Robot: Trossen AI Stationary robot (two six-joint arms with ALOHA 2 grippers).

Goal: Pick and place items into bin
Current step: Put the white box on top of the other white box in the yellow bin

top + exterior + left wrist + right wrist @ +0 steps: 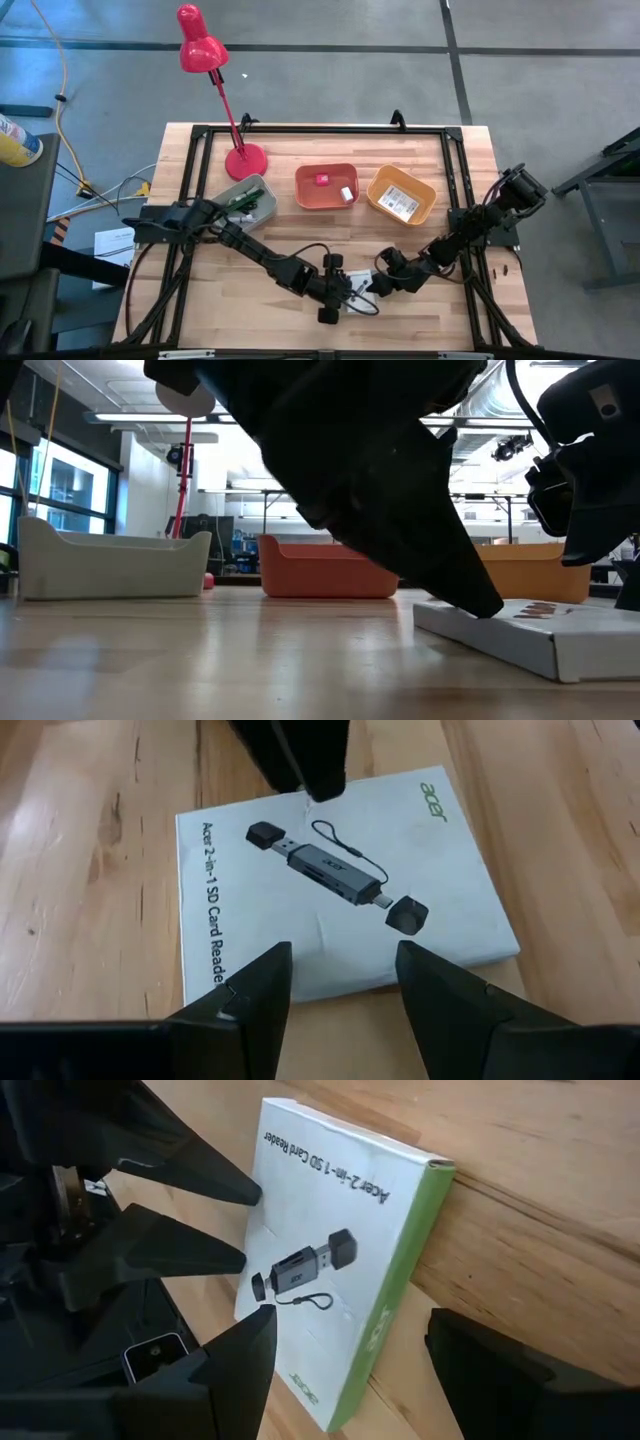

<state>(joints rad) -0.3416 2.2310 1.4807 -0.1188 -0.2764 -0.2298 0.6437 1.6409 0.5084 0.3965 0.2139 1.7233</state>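
Lying flat: white card-reader box (340,890) on the table (250,300), near its front edge, between both grippers
Left fingers (262,1000): spread — box just ahead, unheld
Right fingers (240,1360): wide, flanking the box's green edge — neither arm clearly nearer

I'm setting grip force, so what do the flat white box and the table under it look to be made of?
The flat white card-reader box looks like thin printed cardboard with a smooth matte face: sharp folded edges, a green side panel, and a slight crease in its top. The table top looks like pale wood, probably butcher-block planks with a light sheen, judging by its lengthwise grain and board seams.
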